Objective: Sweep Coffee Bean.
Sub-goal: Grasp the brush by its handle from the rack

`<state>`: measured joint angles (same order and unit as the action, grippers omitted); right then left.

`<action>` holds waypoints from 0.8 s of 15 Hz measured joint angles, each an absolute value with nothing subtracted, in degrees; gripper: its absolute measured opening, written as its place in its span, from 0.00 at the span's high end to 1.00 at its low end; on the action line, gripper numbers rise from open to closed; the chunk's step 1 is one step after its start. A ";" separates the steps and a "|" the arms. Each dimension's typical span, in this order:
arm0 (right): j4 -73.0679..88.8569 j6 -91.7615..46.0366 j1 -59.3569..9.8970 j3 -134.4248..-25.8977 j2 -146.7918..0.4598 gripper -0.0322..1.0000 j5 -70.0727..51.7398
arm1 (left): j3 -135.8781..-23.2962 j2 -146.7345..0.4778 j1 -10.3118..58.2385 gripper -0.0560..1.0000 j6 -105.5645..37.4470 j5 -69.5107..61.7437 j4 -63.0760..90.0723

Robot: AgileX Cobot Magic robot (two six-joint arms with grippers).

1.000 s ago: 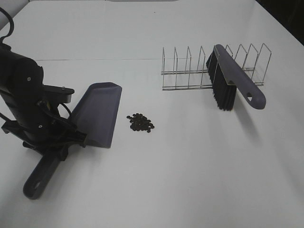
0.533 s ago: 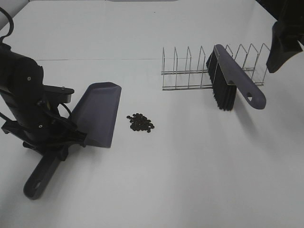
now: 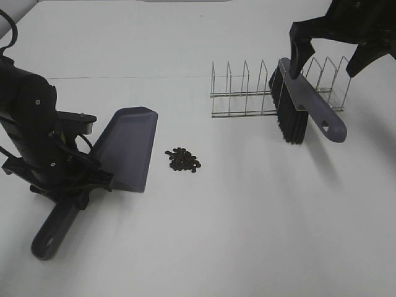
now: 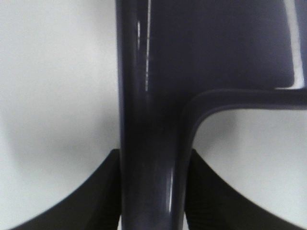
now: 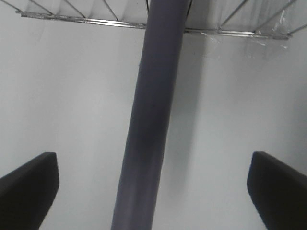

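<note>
Gripping the handle of the dark grey plastic dustpan (image 3: pixel 129 147), the left end effector (image 3: pixel 77 185) is clamped firmly on it. The small cluster of dark brown coffee beans (image 3: pixel 183 159) lies on the white tabletop (image 3: pixel 216 235) beyond the pan's lip, away from that end effector. The right end effector (image 3: pixel 327 59) hangs spread wide above the grey-handled, black-bristled brush (image 3: pixel 312 108), which rests in the wire rack (image 3: pixel 238 93).

A white table (image 3: pixel 247 235) carries everything. On its left lies a dark grey dustpan (image 3: pixel 129 147), handle pointing to the near left, open lip facing right. Just right of the lip, not touching it, sits a small cluster of coffee beans (image 3: pixel 183 159). At the far right stands a wire rack (image 3: pixel 241 94); a brush (image 3: pixel 307 104) leans in it, bristles down on the tabletop
</note>
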<state>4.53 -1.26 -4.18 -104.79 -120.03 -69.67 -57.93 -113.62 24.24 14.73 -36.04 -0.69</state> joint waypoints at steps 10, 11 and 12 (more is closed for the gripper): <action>5.61 -2.46 -4.18 -115.05 -136.08 0.06 -69.90 | -57.93 -113.62 24.24 0.65 14.73 -35.47 0.46; 5.79 -2.46 -4.18 -115.11 -136.13 0.06 -69.90 | -57.93 -113.62 24.24 0.65 14.73 -35.47 0.46; 6.19 -2.46 -4.18 -115.16 -136.13 0.06 -69.90 | -57.93 -113.62 24.24 0.65 14.73 -35.47 0.46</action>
